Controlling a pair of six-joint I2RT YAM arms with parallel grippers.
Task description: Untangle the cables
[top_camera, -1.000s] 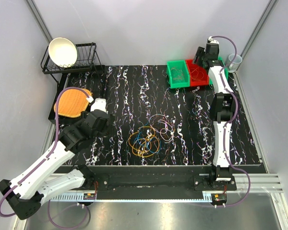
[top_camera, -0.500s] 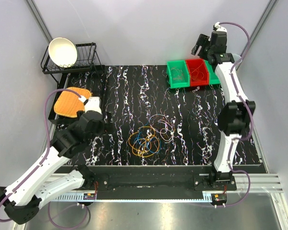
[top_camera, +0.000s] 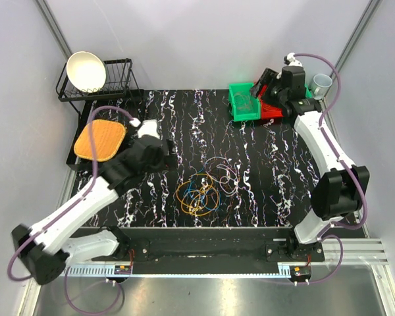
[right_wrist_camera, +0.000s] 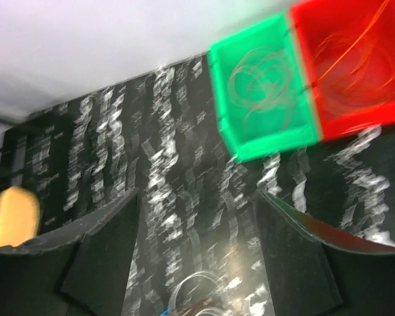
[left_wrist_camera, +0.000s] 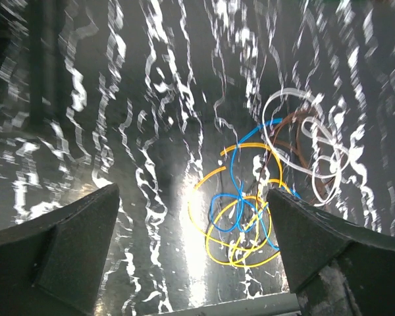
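Claws agape, empty: left claw, right claw

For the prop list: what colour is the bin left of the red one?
The bin is green; sharpest in the top external view.

No readable text in any view.
Nothing legible on the green bin, red bin, white bowl, orange pad or marbled table; the cables carry no tags that can be made out. The right wrist view is blurred.
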